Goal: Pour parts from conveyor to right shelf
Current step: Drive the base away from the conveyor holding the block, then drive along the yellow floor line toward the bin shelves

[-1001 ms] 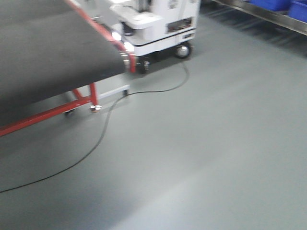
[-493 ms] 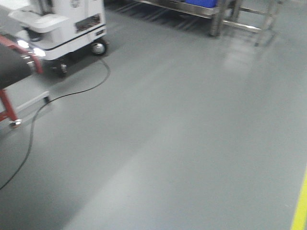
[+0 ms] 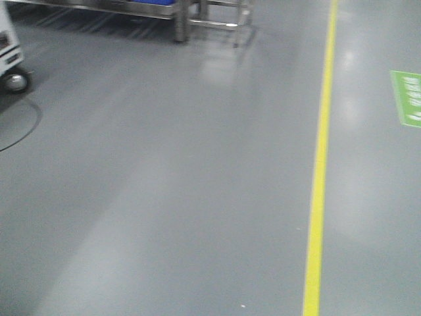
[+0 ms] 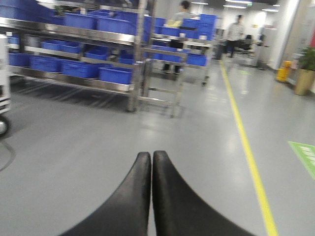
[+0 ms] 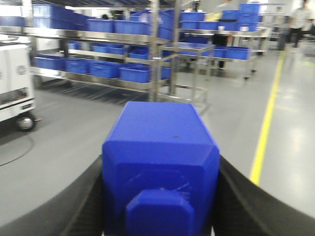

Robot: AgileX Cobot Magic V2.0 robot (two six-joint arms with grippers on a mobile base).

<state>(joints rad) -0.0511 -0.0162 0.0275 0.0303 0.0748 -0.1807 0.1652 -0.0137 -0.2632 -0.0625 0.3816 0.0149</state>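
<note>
L arm: level, aimed across grey floor [image 4: 74,147].
L gripper [image 4: 151,161]: fingers pressed together, nothing held.
R gripper [image 5: 160,169]: clamped on blue block [image 5: 157,128], knob face near cam.
Steel shelf [image 5: 98,37]: far left, w/ blue bins [image 5: 135,73].

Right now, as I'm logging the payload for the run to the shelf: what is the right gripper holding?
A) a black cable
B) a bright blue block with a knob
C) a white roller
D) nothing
B: in the right wrist view the blue block, knob facing the camera, sits clamped in the right gripper. The left gripper is shut with nothing in it.
</note>
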